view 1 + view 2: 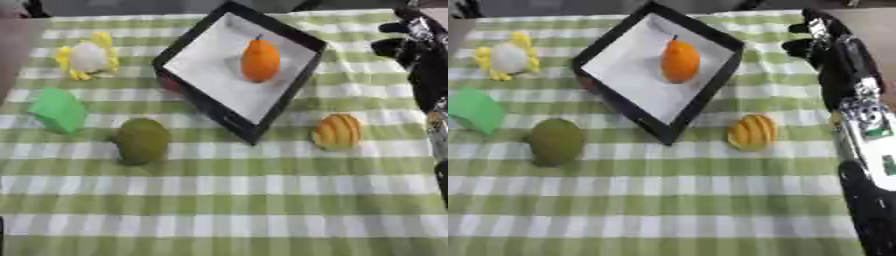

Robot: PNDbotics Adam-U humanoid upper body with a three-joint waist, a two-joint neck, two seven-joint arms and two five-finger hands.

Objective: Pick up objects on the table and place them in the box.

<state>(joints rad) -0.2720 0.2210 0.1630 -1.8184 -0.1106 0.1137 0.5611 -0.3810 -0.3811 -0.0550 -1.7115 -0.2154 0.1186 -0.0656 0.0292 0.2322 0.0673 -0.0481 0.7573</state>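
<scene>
The black box (302, 75) sits askew on the checked cloth with an orange fruit (260, 60) already inside. Just off the box's near-right corner lies a ridged yellow-orange piece (752, 131), ridges running roughly upright. The right hand (820, 42) hangs beyond the box's right edge, arm stretched along that side — clearly the nearer limb, so this piece is probably next. Its fingers are spread. An olive lump (141, 140), green block (59, 110) and white-and-yellow flower (87, 57) lie left of the box.

Green block (474, 110) cut by left edge.
</scene>
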